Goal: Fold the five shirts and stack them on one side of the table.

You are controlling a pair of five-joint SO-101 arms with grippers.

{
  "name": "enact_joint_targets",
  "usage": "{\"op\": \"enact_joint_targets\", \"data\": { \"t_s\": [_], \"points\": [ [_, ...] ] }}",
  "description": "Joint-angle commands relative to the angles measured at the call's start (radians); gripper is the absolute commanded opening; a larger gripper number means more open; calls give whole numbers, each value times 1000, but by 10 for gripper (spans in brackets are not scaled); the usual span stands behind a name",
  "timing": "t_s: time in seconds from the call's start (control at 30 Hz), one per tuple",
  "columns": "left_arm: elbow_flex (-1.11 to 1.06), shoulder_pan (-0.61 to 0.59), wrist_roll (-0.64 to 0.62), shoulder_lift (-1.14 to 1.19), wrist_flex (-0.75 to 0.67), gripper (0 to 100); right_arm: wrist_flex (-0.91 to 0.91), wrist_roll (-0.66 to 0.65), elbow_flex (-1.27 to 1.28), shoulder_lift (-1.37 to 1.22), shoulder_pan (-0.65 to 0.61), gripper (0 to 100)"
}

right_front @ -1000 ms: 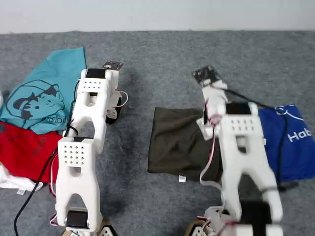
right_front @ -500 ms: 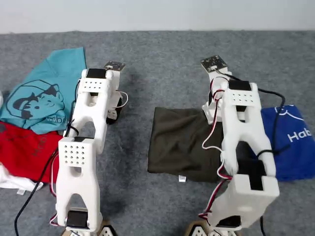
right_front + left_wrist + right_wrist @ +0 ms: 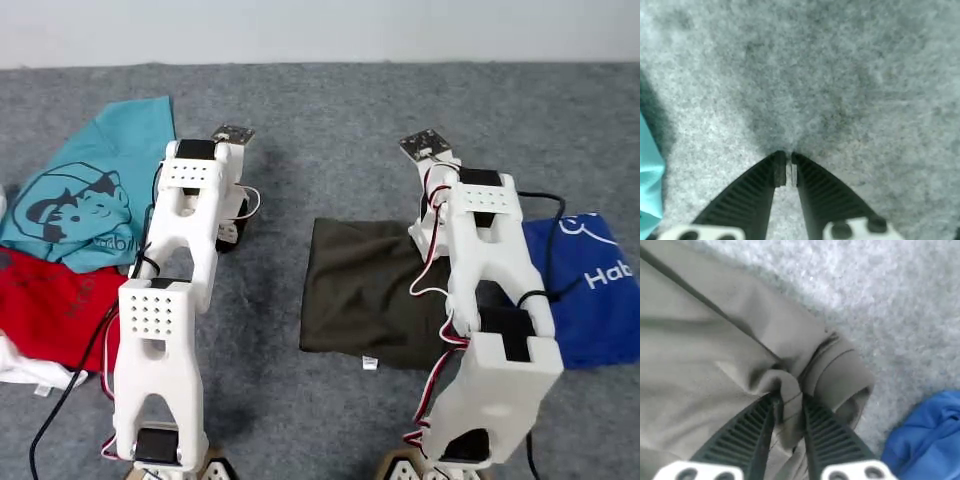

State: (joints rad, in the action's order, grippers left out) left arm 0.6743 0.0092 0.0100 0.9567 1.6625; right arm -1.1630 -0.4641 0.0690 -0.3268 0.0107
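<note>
Grey fuzzy felt covers the desk [image 3: 330, 130]. The ribbed black right hand [image 3: 790, 404] pinches a bunched fold of the olive shirt [image 3: 700, 350]; the left hand [image 3: 786, 169] is clenched empty.

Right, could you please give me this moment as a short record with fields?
Left gripper: fingers shut, empty, over the grey felt table
Right gripper: fingers pinching a fold of the dark olive fabric shirt
Right side: blue printed shirt, beside the olive one
Left pile: teal printed shirt, red shirt, white shirt, unfolded
</note>
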Motion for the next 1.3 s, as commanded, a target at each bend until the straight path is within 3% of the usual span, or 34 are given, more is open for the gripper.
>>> {"op": "enact_joint_targets", "data": {
  "t_s": [0.0, 0.27, 0.7, 0.87, 1.27],
  "points": [
    [-18, 14, 12, 32, 21, 41, 2, -11, -35, 84, 10, 10],
    [-18, 14, 12, 32, 23, 41, 45, -11, -54, 137, 10, 10],
    [-18, 15, 12, 32, 23, 41, 97, -77, -213, -30, 35, 14],
    [-18, 15, 12, 32, 23, 41, 87, -64, -238, -91, 73, 117],
    [-18, 15, 12, 34, 25, 41, 38, -26, -241, -22, 56, 122]
  ]
}}
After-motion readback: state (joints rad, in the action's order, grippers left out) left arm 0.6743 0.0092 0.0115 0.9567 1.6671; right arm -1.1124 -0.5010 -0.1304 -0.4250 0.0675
